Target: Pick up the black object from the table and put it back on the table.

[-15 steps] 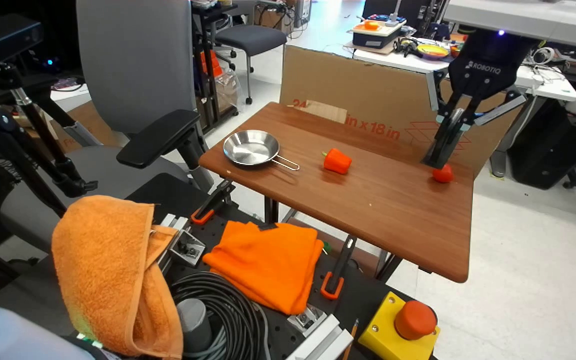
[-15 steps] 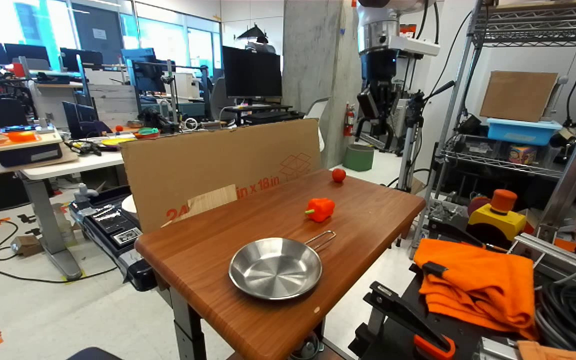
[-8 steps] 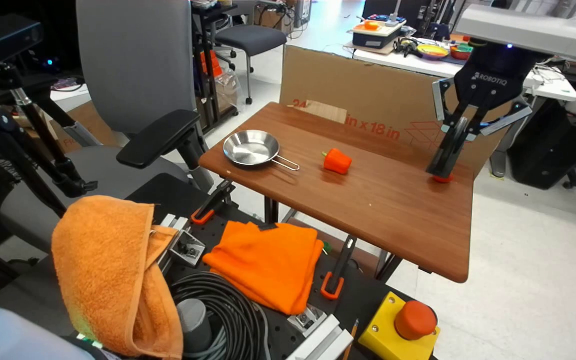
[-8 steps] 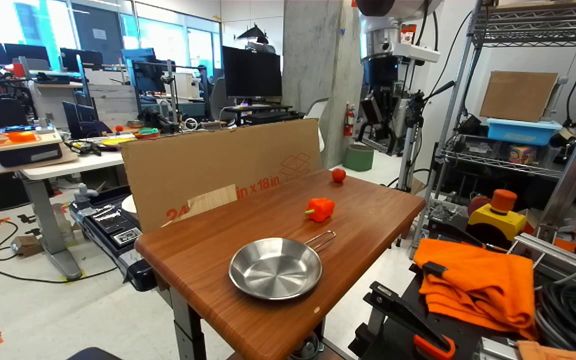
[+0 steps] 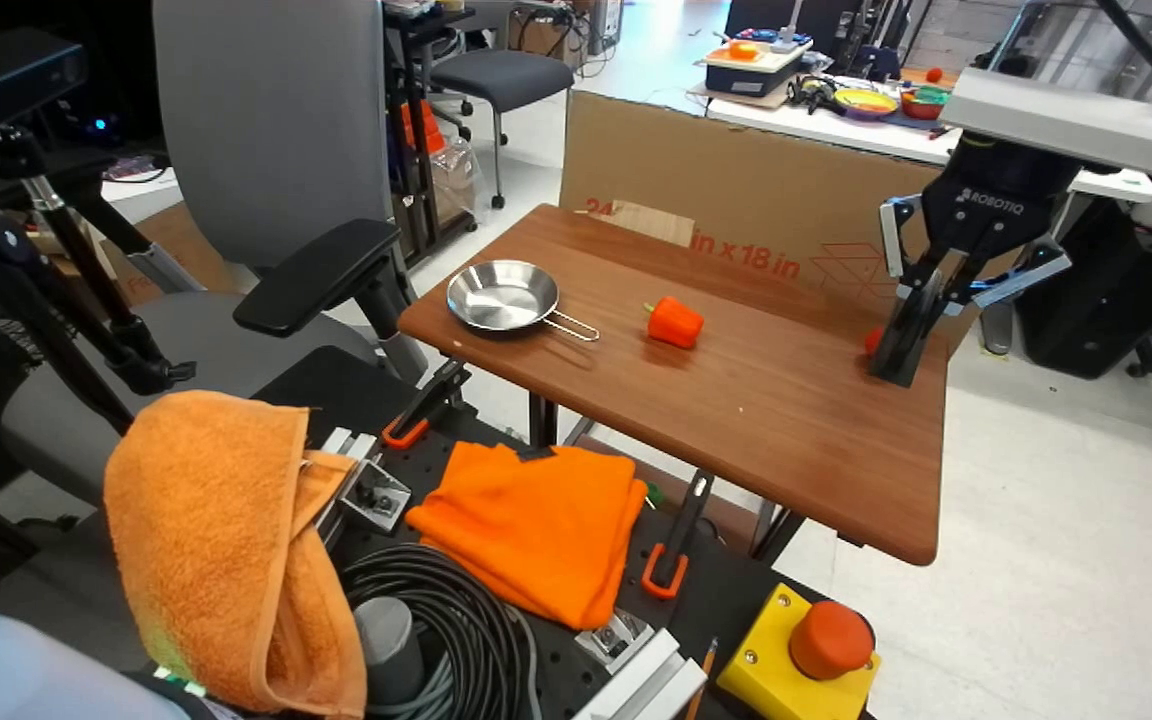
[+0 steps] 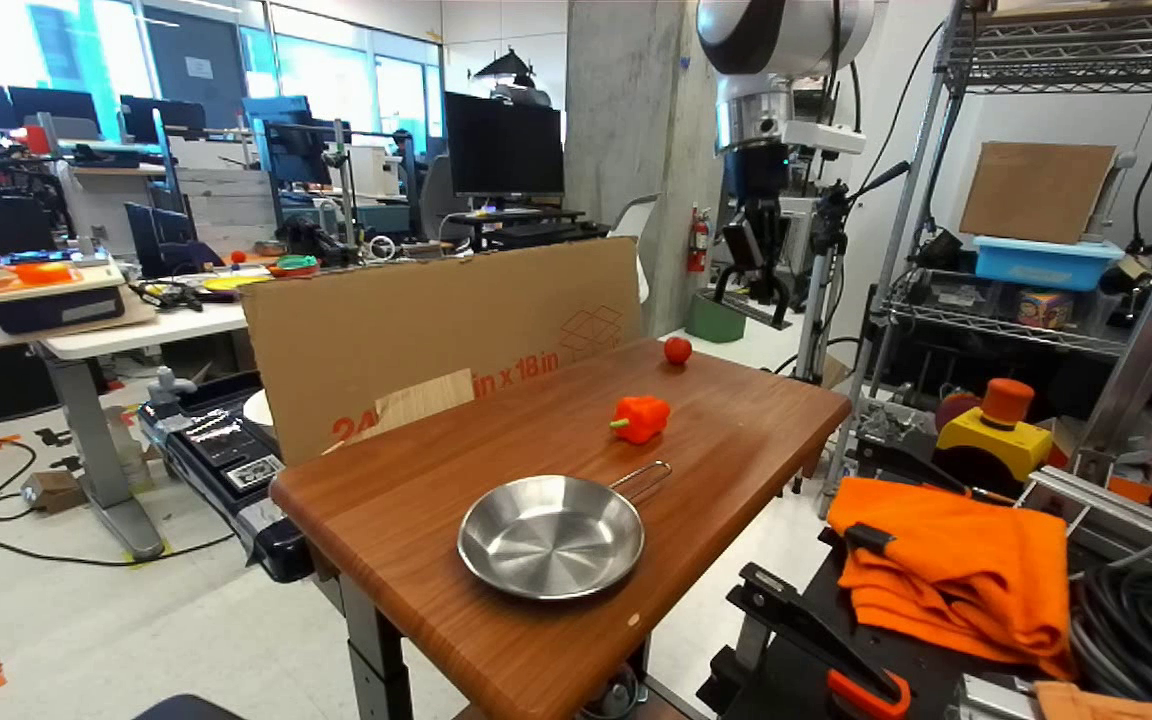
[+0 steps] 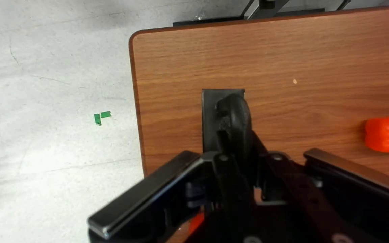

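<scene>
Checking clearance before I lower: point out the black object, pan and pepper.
Black object [image 7: 211, 118]: wrist view, on its flat plate.
Pan [image 6: 551, 542]: in an exterior view, on its inside bottom.
Pepper [image 6: 645, 418]: in an exterior view, on its body.

both exterior views bright, mostly even light. windows [image 6: 326, 60] in an exterior view blown out, white w/ cyan tint; floor [image 5: 1066, 490] v. pale too, near overexp. soft shadows by pan [image 5: 502, 297] & pepper [image 5: 674, 323], highlights on pan's metal, faint sheen on table [image 6: 736, 415]. bg soft. near-black shade around tripod [image 5: 86, 270]; pale shape [image 5: 46, 670] at frame corner too blurred to name. black object [image 5: 901, 350] v. dark, lil detail. wrist cam: table grain clear; gripper [image 7: 238, 141] dark, out of focus, edges lost against black object.
</scene>
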`<control>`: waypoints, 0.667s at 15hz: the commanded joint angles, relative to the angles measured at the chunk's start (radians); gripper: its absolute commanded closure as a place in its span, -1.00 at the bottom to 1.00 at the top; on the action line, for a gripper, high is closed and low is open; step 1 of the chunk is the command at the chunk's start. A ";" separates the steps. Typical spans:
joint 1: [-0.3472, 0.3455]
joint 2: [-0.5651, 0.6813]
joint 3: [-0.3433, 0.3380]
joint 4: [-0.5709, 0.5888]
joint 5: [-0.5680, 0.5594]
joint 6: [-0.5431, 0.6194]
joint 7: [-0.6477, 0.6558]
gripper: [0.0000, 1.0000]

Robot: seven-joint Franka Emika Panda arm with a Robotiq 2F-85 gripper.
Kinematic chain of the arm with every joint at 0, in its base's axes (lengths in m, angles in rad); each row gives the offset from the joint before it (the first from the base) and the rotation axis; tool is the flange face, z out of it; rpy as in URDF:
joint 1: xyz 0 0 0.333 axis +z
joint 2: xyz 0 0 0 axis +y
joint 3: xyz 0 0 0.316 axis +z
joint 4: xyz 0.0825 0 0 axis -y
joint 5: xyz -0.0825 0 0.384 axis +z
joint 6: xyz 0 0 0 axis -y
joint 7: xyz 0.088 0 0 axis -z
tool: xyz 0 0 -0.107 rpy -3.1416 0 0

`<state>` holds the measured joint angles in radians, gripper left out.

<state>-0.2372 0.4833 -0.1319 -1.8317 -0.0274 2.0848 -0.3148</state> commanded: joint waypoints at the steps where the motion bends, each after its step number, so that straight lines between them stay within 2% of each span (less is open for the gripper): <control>1: -0.020 0.060 0.017 0.062 0.005 -0.007 -0.035 0.93; 10: -0.027 0.160 0.026 0.145 0.000 -0.014 -0.055 0.93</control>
<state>-0.2388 0.6054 -0.1269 -1.7382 -0.0276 2.0844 -0.3449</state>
